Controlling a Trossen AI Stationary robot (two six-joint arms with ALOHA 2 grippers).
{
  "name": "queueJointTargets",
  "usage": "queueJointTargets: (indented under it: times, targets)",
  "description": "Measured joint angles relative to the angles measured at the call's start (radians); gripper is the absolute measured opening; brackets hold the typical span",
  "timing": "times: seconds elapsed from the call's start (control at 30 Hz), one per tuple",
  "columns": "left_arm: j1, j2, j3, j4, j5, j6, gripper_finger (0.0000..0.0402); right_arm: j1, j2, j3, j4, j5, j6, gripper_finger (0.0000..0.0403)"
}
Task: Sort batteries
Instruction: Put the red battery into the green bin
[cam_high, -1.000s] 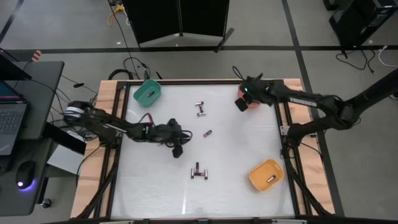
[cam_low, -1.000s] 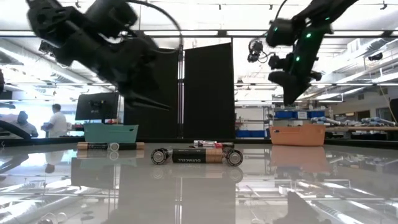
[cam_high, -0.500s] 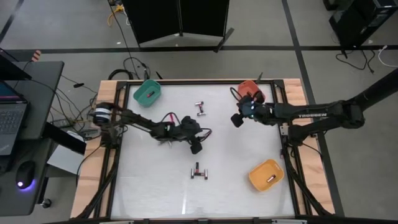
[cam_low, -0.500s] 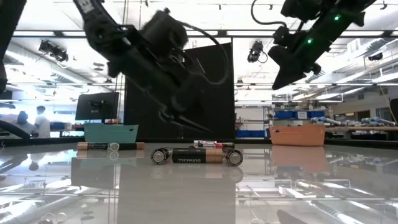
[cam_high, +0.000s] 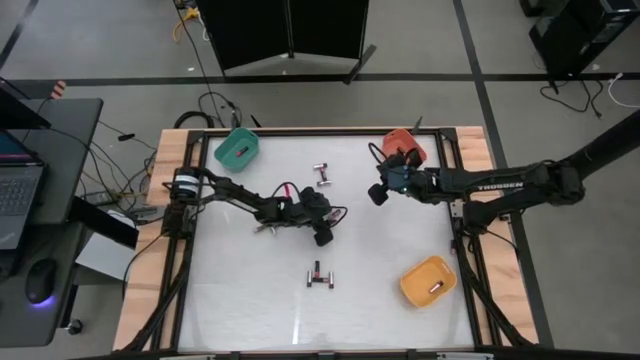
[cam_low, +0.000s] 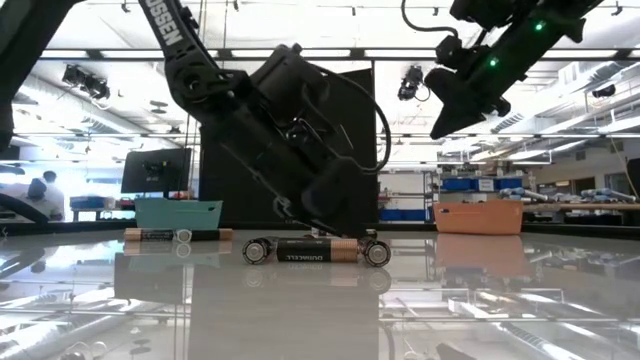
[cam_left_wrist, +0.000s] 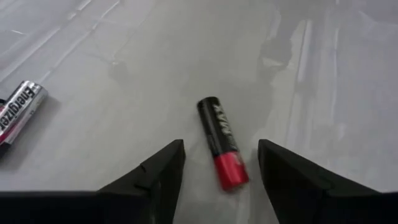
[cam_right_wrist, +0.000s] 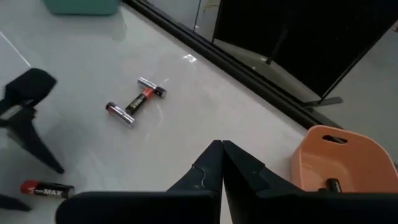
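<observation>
One battery (cam_high: 435, 288) is seen in the yellow bin (cam_high: 426, 281), another (cam_right_wrist: 334, 185) in the salmon bin (cam_right_wrist: 336, 162); the teal bin also holds a battery. Left gripper (cam_left_wrist: 219, 163) fingers are spread around a red-tipped battery (cam_left_wrist: 222, 142) on the surface (cam_high: 380, 250); right gripper (cam_right_wrist: 222, 160) fingers are clenched, empty.

black-and-red battery (cam_left_wrist: 222, 143), teal bin (cam_high: 237, 150), orange bin (cam_high: 427, 281)
</observation>
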Motion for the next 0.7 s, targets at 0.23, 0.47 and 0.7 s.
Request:
queueJointTargets:
  times: [0.23, 0.47, 0.7]
  targets:
    - [0.016, 0.001, 0.0, 0.004, 0.024, 0.05, 0.0131, 0.057, 0.002, 0.0, 0.019, -0.001, -0.007, 0.002]
    - [0.019, 0.001, 0.0, 0.01, 0.081, 0.136, 0.0052, 0.134, 0.002, 0.0, 0.024, -0.013, -0.007, 0.002]
    - [0.019, -0.028, -0.003, -0.031, 0.126, 0.182, 0.0052, 0.19, 0.002, -0.082, 0.155, -0.153, -0.079, 0.0013]
